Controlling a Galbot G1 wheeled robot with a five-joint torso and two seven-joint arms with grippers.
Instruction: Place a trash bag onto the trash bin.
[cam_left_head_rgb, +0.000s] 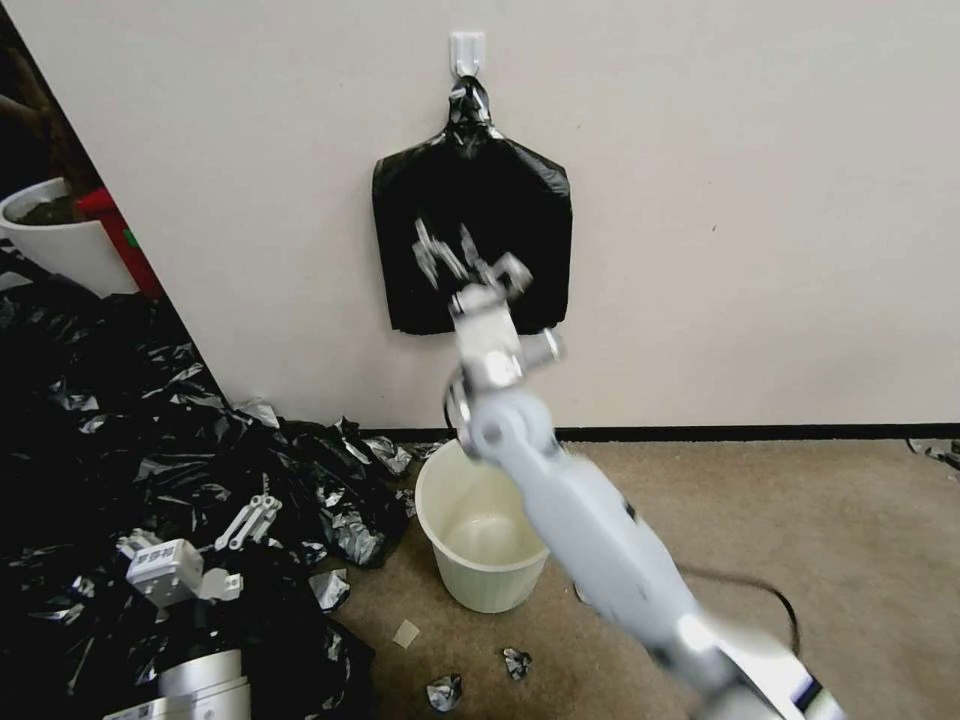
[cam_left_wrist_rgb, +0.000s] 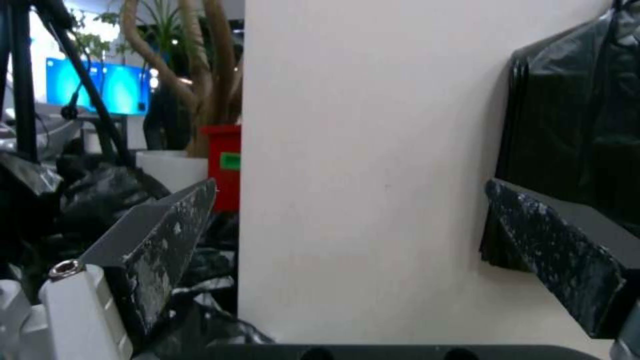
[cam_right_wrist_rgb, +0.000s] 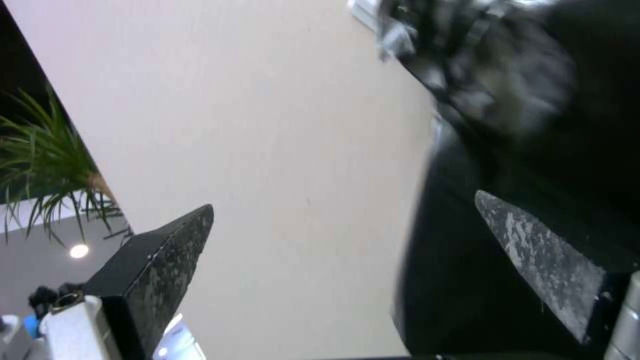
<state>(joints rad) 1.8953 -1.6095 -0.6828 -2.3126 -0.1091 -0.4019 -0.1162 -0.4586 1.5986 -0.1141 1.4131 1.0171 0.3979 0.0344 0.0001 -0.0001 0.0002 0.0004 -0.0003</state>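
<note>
The trash bin (cam_left_head_rgb: 487, 545), a small cream-white bucket, stands upright and empty on the carpet at the foot of the wall. The trash bag is in view: above the bin, a flat black bundle (cam_left_head_rgb: 472, 235) with a knotted top hangs from a wall hook (cam_left_head_rgb: 467, 50). My right gripper (cam_left_head_rgb: 445, 255) is raised in front of the bundle's lower half, open, nothing between its fingers. In the right wrist view this gripper (cam_right_wrist_rgb: 343, 210) faces the wall with the bundle (cam_right_wrist_rgb: 520, 150) beside one finger. My left gripper (cam_left_head_rgb: 252, 515) is held up in front of the plastic heap, open (cam_left_wrist_rgb: 352, 186).
A big heap of black plastic (cam_left_head_rgb: 120, 450) covers the floor on the left, reaching the bin's side. Behind it stand a white planter pot (cam_left_head_rgb: 55, 240) and a red box (cam_left_head_rgb: 120, 235). Small black scraps (cam_left_head_rgb: 445, 690) lie before the bin. Bare carpet (cam_left_head_rgb: 800, 520) stretches right.
</note>
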